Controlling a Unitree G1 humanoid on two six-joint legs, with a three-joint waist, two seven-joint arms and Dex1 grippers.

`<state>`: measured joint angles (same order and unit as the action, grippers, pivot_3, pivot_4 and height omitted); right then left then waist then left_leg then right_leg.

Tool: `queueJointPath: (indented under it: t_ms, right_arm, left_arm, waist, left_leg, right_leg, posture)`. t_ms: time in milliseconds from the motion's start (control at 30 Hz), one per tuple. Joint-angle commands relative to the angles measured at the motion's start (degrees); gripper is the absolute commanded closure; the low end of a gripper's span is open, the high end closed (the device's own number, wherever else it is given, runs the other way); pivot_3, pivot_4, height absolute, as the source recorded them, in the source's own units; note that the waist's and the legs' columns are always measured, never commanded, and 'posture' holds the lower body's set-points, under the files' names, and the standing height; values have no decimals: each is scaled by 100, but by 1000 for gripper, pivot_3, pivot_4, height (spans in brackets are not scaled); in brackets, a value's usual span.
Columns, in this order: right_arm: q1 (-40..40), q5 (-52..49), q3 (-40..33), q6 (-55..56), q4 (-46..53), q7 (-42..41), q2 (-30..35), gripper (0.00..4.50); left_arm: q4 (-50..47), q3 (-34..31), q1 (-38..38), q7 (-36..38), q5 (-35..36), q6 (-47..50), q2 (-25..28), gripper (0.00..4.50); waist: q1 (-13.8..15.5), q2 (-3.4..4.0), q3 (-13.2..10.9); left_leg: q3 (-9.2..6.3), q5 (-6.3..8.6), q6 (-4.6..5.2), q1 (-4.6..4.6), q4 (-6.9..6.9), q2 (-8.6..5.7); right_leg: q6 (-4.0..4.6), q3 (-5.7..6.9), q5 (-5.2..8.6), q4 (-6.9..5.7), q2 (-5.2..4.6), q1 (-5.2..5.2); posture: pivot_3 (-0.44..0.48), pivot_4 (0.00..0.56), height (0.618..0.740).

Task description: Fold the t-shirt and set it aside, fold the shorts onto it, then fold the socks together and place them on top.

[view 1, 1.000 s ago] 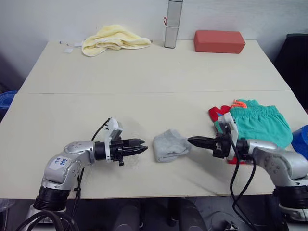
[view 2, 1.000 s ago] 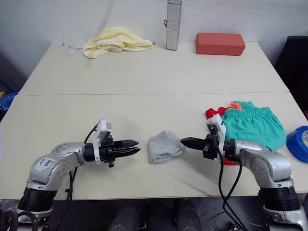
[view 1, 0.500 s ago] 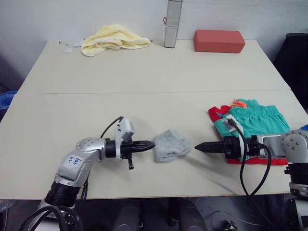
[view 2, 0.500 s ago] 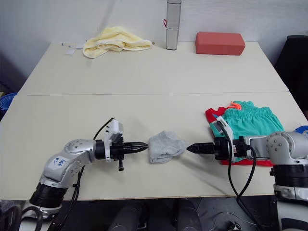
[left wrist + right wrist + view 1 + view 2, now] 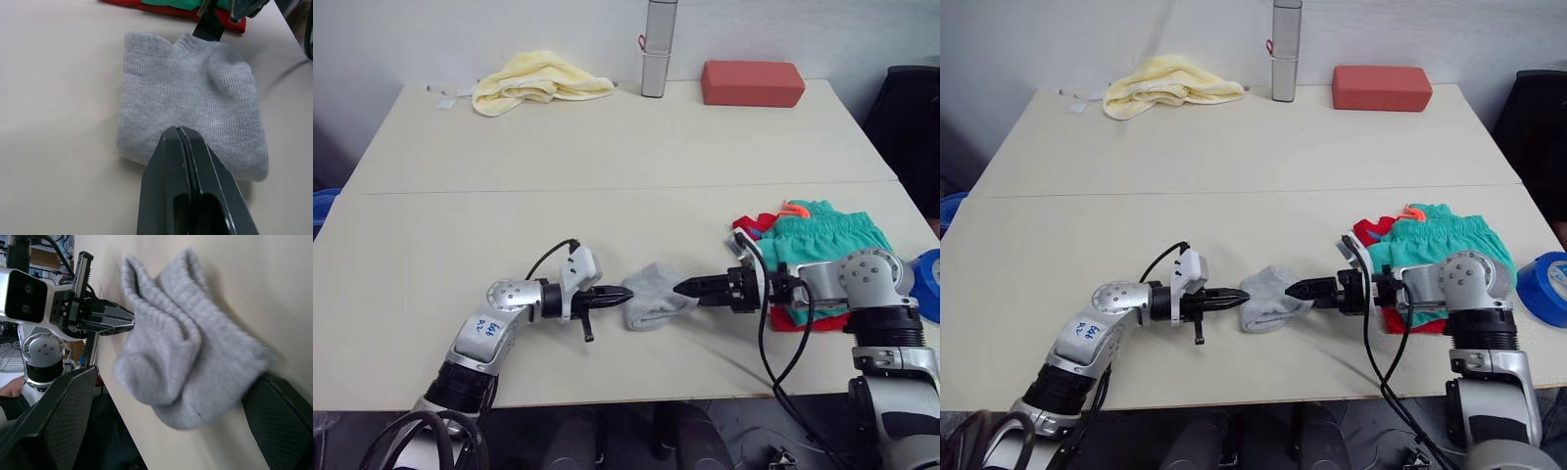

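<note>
The grey socks point(image 5: 651, 297) lie folded together in a small bundle near the table's front edge. My left gripper point(image 5: 623, 295) is shut, and its tip rests on the bundle's left edge point(image 5: 178, 131). From the right, my right gripper point(image 5: 682, 288) reaches in open, its fingers point(image 5: 54, 416) spread on either side of the socks point(image 5: 181, 347). At the right of the table the teal shorts point(image 5: 827, 240) lie folded on the red t-shirt point(image 5: 751, 226), whose edge shows under them.
At the table's far edge lie a yellow towel point(image 5: 540, 78), an upright clear plastic container and a red block point(image 5: 752, 82). A blue tape roll point(image 5: 1545, 287) sits at the right edge beside the folded clothes.
My left gripper has shut and slid right until its tip reached the socks. My right gripper drew back a little, opened wide and came in around the socks.
</note>
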<state>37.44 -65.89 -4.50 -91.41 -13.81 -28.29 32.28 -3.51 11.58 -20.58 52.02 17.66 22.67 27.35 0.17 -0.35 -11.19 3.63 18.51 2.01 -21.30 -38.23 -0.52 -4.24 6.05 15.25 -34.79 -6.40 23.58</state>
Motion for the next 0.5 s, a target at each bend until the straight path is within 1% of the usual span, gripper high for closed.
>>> queueJointPath:
  t_ms: [33,200,500]
  right_arm:
    - [-33,-65,184,-109,-107,454,-329,26]
    - [53,-145,73,-109,-345,838,-681,26]
    - [109,-186,95,-109,-508,1134,-1162,26]
  left_arm:
    - [9,-56,-9,-11,-34,-138,-57,4500]
    - [73,-69,13,-11,-83,-215,-67,4500]
    - [202,-81,16,34,-139,-320,-35,4500]
  waist:
    - [-36,0,2]
    - [-49,0,4]
    - [-96,-3,11]
  left_leg:
    - [0,0,0,0,2,0]
    - [1,0,-1,4,4,3]
    - [1,0,-1,6,8,5]
  right_leg:
    - [0,0,0,0,0,0]
    - [0,-1,0,-3,2,0]
    - [0,-2,0,-2,2,0]
  posture:
    - [0,150,740]
    - [0,150,740]
    - [0,150,740]
